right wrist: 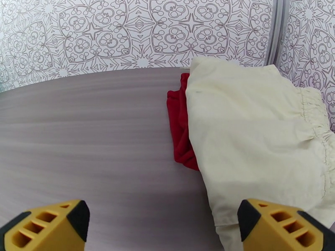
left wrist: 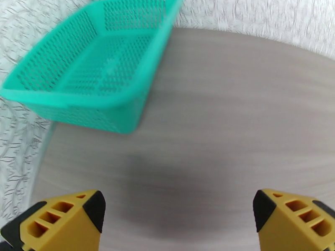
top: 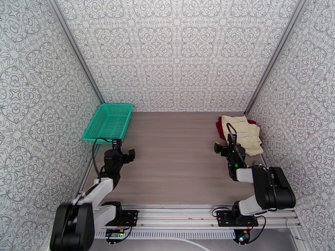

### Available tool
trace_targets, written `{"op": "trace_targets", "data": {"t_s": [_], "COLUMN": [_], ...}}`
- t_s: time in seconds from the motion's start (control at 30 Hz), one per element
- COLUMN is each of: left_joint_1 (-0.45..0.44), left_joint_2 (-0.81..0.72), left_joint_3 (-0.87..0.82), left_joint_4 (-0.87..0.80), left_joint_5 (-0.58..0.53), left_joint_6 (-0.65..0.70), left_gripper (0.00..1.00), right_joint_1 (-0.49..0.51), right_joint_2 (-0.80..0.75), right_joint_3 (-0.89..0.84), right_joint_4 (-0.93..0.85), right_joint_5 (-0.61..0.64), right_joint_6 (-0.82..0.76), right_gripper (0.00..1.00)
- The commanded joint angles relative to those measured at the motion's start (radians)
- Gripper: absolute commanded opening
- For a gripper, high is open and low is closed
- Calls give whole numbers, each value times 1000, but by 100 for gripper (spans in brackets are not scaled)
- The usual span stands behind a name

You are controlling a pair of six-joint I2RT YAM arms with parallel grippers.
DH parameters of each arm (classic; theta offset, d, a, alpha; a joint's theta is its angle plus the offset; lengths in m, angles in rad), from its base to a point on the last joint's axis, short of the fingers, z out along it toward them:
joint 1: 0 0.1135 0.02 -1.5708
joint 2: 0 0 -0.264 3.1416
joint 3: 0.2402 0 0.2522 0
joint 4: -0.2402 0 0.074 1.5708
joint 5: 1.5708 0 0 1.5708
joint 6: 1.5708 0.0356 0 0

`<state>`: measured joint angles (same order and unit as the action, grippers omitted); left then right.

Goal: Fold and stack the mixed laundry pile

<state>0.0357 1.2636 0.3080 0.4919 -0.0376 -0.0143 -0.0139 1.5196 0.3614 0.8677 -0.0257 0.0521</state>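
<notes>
Nearest the bases, the left gripper (left wrist: 178, 214) hung with fingers apart over the grey wood-grain table (left wrist: 234, 113). The right gripper (right wrist: 163, 222), likewise spread, faced the cream-beige cloth garment (right wrist: 251, 134) lying atop the dark red shirt (right wrist: 180, 122) at the far right, apparently already stacked. The teal plastic mesh basket (left wrist: 75, 101) sat far left.

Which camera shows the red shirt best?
The right wrist view: the red shirt is close up, its edge sticking out left of the cream garment lying on it. In the top external view it is a small, distant red sliver.
</notes>
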Motion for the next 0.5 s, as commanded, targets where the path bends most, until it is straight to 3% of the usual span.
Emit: {"op": "trace_targets", "data": {"t_s": [0.0, 0.1, 0.13, 0.17, 0.2, 0.3, 0.47], "left_joint_1": [4, 34, 51, 61, 63, 71, 70], "left_joint_2": [144, 310, 246, 245, 289, 274, 280], "left_joint_3": [-6, -21, 0, 8, 2, 78, 87], "left_joint_4": [434, 637, 481, 471, 562, 386, 373], "left_joint_5": [59, 78, 112, 121, 134, 129, 115], "left_joint_6": [66, 42, 26, 18, 20, 11, 6], "left_gripper": [99, 99, 99, 99, 99, 99, 99], "right_joint_1": [1, 2, 3, 3, 3, 3, 2], "right_joint_2": [-1, -1, -1, -1, 0, 12, 0], "right_joint_3": [18, 19, 20, 20, 23, 46, 31], "right_joint_4": [18, 16, 14, 14, 10, -22, -6], "right_joint_5": [19, 19, 17, 18, 13, 11, 8], "right_joint_6": [-17, -18, -20, -21, -23, -23, -26], "right_gripper": [99, 99, 99, 99, 99, 99, 99]}}
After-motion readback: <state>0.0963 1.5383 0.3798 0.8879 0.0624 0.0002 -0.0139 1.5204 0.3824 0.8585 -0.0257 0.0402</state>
